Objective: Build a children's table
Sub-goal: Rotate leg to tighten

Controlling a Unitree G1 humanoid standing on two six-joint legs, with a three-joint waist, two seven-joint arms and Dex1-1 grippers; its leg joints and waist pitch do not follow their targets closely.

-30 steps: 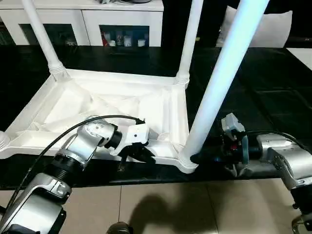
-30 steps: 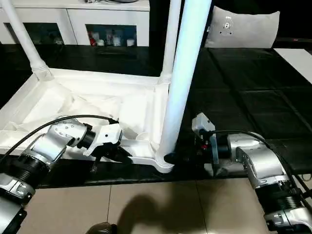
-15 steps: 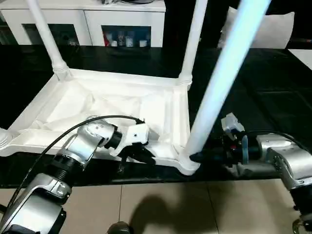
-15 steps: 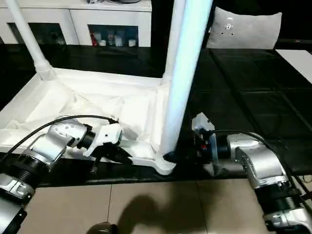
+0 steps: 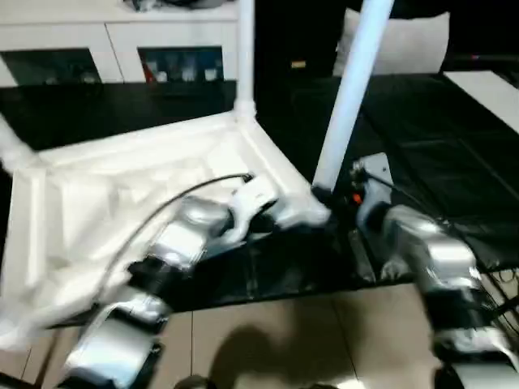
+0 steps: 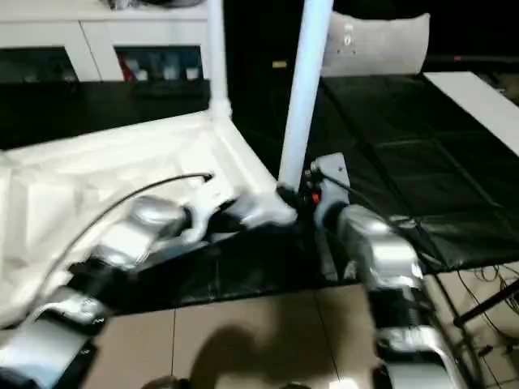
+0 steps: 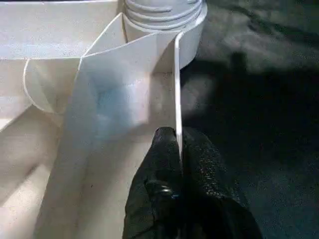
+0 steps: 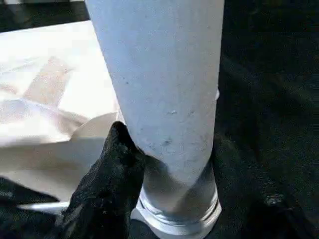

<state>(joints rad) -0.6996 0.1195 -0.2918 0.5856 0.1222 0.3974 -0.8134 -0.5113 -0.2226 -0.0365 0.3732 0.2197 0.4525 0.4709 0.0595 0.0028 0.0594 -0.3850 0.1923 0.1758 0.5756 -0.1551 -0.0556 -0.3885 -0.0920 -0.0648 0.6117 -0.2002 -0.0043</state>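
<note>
the children's table [image 5: 122,186] lies upside down on a black desk [image 5: 422,105], its ribbed hollow underside facing up and its legs pointing upward. one leg [image 5: 350,89] rises from the near corner socket [image 7: 164,20] close to the desk's front edge, a second leg [image 5: 245,57] stands at the far corner behind it, and the foot of a third leg [image 5: 12,146] shows at the picture's left edge. the left claw [image 7: 178,149] is clamped tight on the thin white rim wall of the tabletop, just beside the near corner socket; in the left wrist view its two black fingers [image 7: 159,169] press from either side of the wall's upright edge, with the ribbed collar of the socket just beyond them. the right claw [image 8: 164,164] grips the lower end of the near leg, right above the collar where the leg meets its socket; in the right wrist view one black finger [image 8: 107,179] lies against the side of the leg, and the leg's pale shaft rises from between the fingers. from the head views the two silver forearms come in from below and meet at that same corner, the left forearm [image 5: 174,243] reaching over the table's near rim with a black cable arching above it, the right forearm [image 5: 422,255] lying over the dark desk beside the leg. beyond the desk stands a white cabinet [image 5: 122,40] with glass doors, and a pale cushion [image 5: 405,44] sits behind the near leg. tan floor tiles [image 5: 308,332] show below the desk's front edge.
</note>
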